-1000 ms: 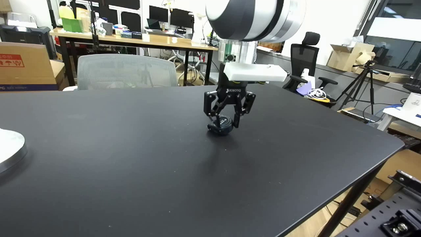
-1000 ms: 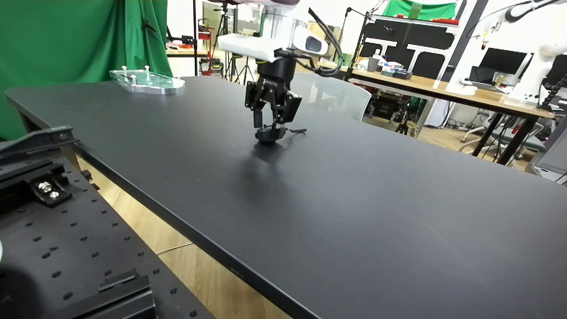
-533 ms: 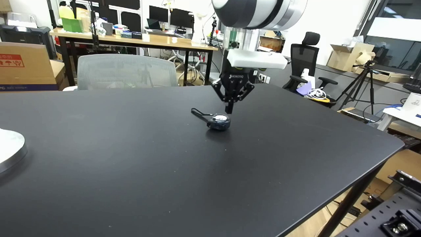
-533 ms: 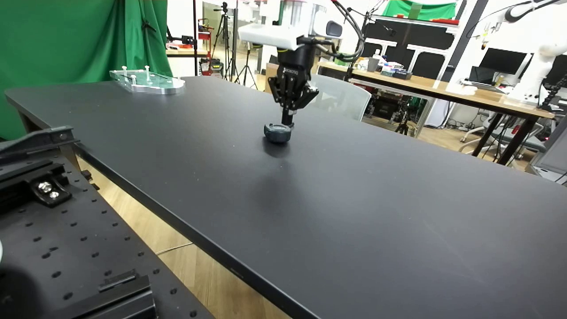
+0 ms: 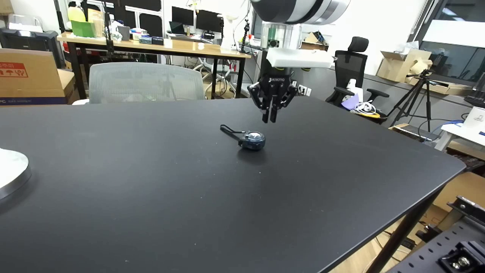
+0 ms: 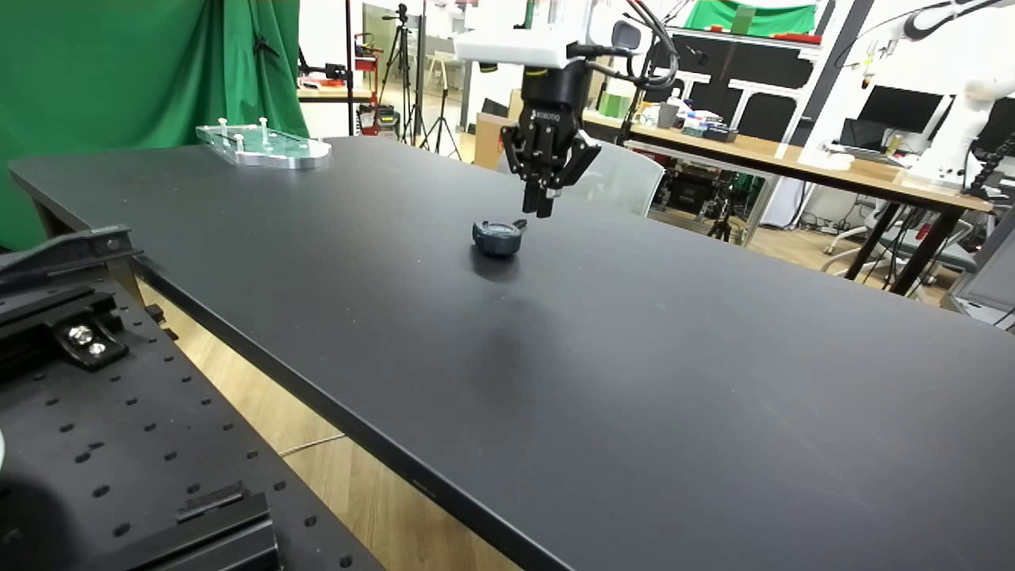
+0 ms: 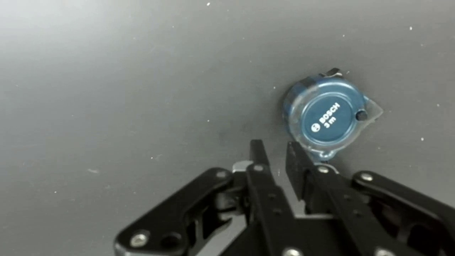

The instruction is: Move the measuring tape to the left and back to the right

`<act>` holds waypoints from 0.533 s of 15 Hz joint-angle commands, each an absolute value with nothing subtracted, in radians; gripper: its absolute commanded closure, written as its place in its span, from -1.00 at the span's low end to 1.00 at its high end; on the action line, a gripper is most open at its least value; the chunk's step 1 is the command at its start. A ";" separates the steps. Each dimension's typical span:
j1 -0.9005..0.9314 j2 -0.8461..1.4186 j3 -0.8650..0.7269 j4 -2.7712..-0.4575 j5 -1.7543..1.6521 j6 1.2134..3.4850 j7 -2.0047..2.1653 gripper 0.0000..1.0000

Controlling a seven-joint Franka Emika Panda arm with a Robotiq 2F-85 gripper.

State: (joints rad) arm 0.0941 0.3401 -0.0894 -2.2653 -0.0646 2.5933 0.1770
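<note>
On the dark table, in both exterior views, the measuring tape lies left of the gripper and nearer. The gripper has nothing in it, and its fingers stand only a little apart. If it came straight down so narrow, it could miss, or one finger might knock the tape away.
</note>
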 commanded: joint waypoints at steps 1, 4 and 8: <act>0.128 0.316 -0.099 -2.271 -0.193 2.511 0.200 -0.06; 0.164 0.324 -0.095 -2.271 -0.343 2.429 0.191 -0.47; 0.205 0.337 -0.068 -2.249 -0.501 2.293 0.165 -0.97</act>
